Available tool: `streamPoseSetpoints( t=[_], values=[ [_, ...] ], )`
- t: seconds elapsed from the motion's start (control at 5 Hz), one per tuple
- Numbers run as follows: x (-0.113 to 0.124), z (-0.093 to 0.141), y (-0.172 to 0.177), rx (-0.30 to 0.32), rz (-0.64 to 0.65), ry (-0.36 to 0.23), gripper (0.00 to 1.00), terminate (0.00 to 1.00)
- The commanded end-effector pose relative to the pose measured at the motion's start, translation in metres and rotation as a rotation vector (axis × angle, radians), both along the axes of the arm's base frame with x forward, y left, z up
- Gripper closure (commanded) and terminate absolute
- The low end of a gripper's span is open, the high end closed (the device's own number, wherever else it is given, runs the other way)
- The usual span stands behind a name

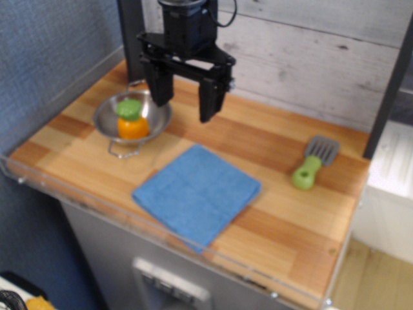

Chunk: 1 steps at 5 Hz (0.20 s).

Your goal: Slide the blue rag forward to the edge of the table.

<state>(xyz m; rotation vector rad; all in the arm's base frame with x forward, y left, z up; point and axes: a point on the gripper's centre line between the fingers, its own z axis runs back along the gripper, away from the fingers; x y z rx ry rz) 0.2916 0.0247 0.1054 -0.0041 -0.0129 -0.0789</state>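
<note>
The blue rag (197,194) lies flat on the wooden table (277,213), its near corner at the front acrylic rim. My gripper (184,110) hangs open and empty above the table, behind the rag and well clear of it. Its two black fingers (208,100) point down, one over the steel bowl's right rim, the other over bare wood.
A steel bowl (150,119) with an orange and green toy (131,120) stands at the back left. A grey spatula with a green handle (311,164) lies at the right. A grey plank wall runs behind the table.
</note>
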Motion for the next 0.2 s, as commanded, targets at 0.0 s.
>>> streamPoseSetpoints(
  t=[0.0],
  values=[
    [0.0059,0.0138,0.0004,0.006,-0.005,-0.042,0.0,1.0]
  ],
)
